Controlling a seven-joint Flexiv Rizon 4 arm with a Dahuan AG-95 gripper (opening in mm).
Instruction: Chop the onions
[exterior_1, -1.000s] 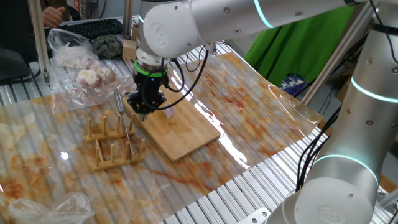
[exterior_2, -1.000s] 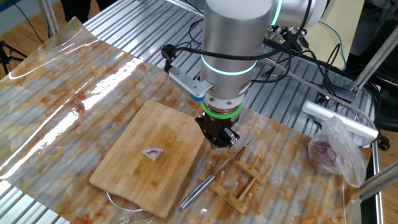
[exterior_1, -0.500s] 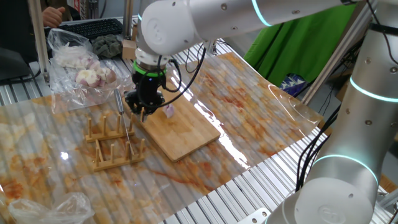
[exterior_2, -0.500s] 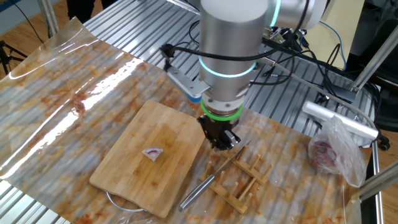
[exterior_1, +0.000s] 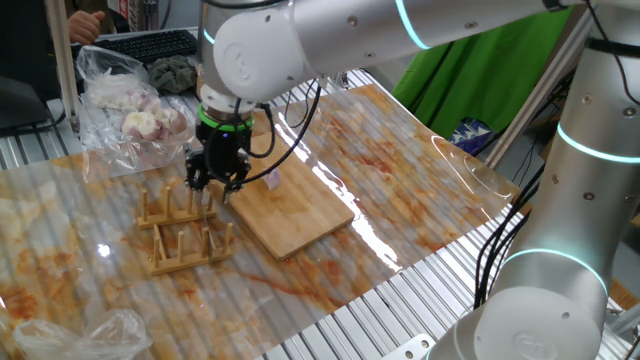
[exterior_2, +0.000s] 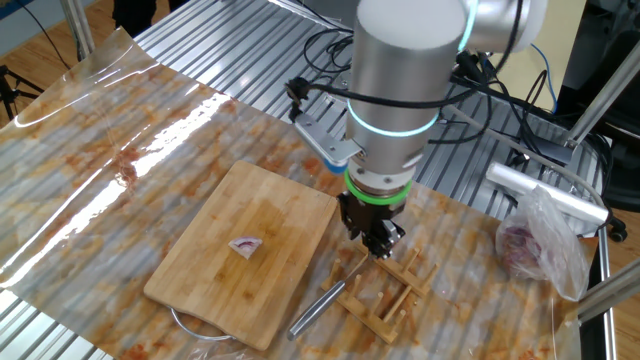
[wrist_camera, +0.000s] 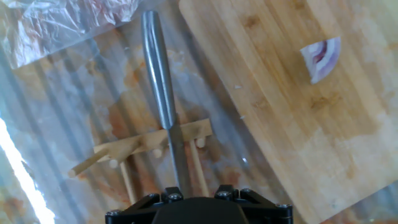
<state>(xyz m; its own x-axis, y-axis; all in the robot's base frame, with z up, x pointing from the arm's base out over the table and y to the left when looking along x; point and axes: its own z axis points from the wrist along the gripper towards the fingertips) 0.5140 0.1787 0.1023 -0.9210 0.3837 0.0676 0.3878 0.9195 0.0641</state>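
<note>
A small pinkish-purple and white onion piece (exterior_2: 245, 246) lies on the wooden cutting board (exterior_2: 225, 290). It also shows in the hand view (wrist_camera: 323, 57) and beside the arm (exterior_1: 272, 178). A knife with a metal handle (wrist_camera: 158, 74) rests in the slotted wooden rack (wrist_camera: 149, 146) next to the board. My gripper (exterior_2: 378, 245) hangs over the rack, straddling the knife's blade end, jaws apart and holding nothing. In the first fixed view the gripper (exterior_1: 215, 185) is left of the board (exterior_1: 295, 215).
A plastic bag of whole onion bulbs (exterior_1: 130, 110) lies behind the rack and shows at the right in the other fixed view (exterior_2: 535, 245). A crumpled bag (exterior_1: 70, 335) lies at the front left. The table edge (exterior_1: 400, 310) runs along the front.
My gripper has moved off the board's edge and over the wooden rack and knife. The onion piece and the knife have not moved.
</note>
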